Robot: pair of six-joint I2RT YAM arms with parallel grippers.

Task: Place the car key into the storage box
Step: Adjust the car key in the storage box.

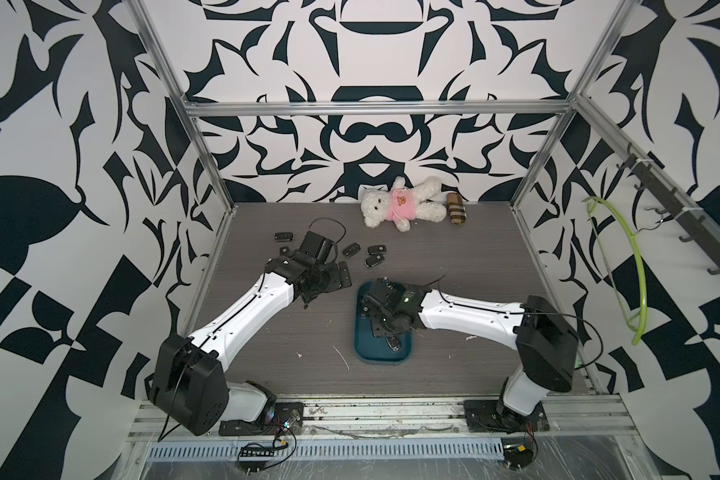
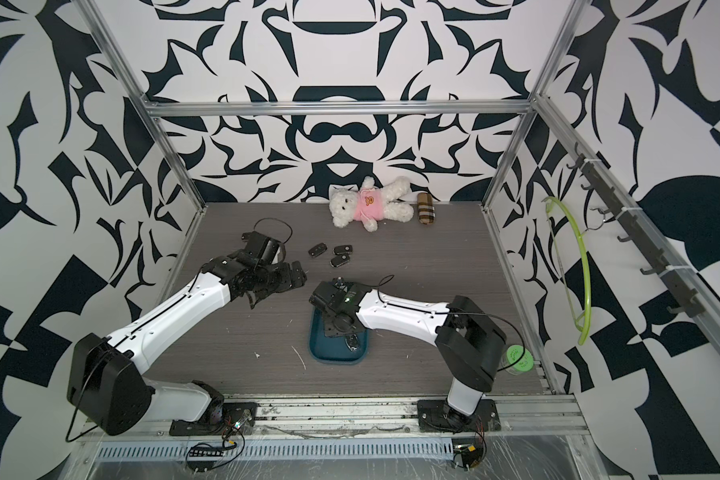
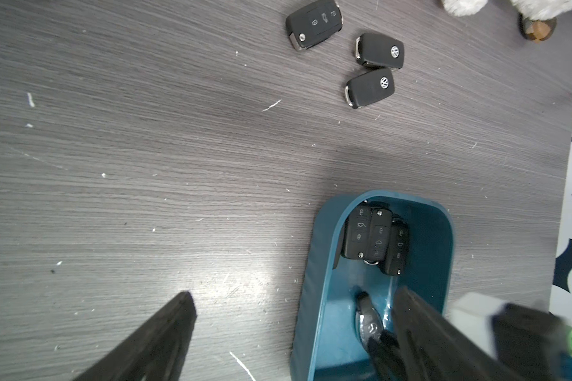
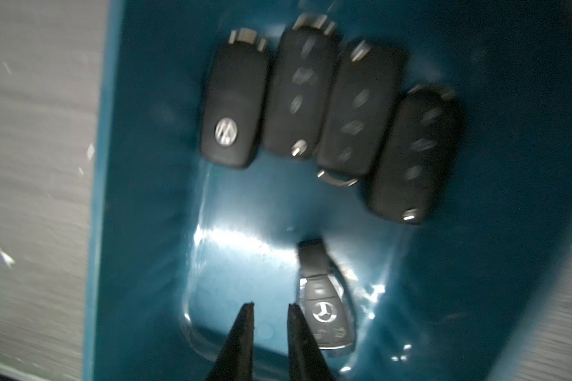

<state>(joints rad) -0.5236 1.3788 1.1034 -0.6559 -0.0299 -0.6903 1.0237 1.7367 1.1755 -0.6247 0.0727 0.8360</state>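
The storage box [image 1: 360,349] is a shallow teal tray near the table's front middle, seen in both top views [image 2: 316,351]. In it lies a silver-edged car key [image 4: 326,311] with a star logo, flat on the floor beside several black fobs [image 4: 298,95]. My right gripper [image 4: 271,305] hangs over the box [image 4: 146,198], jaws a narrow gap apart with nothing between them; the key lies just beside one finger. My left gripper [image 3: 294,293] stands wide open and empty, high over the table at the box's left wall [image 3: 321,280].
Three loose black fobs [image 1: 374,253] lie behind the box and two more beyond the left arm. A white teddy bear [image 1: 395,203] and a brown plaid pouch [image 1: 456,208] lie at the back wall. A green hanger [image 1: 636,266] hangs at right.
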